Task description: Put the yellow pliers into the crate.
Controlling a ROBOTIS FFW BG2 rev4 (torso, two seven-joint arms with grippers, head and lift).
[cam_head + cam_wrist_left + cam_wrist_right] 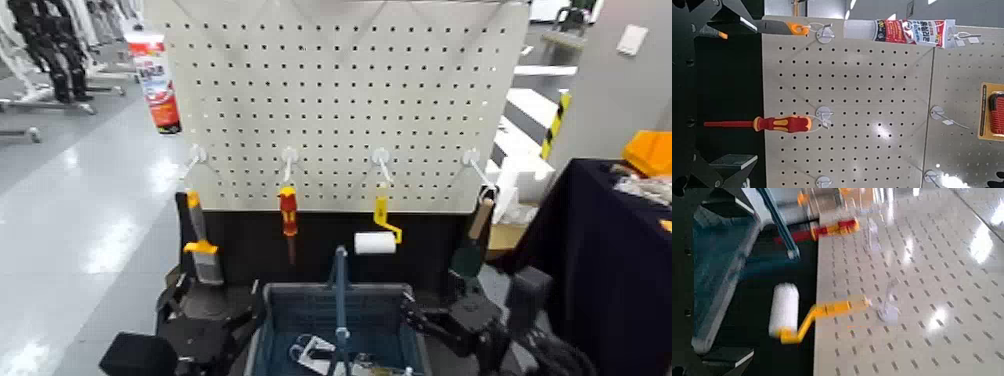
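Yellow pliers (direction, long axis) unclear

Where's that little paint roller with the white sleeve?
In the head view, the paint roller hangs from a hook on the pegboard, just right of the red-and-yellow screwdriver.
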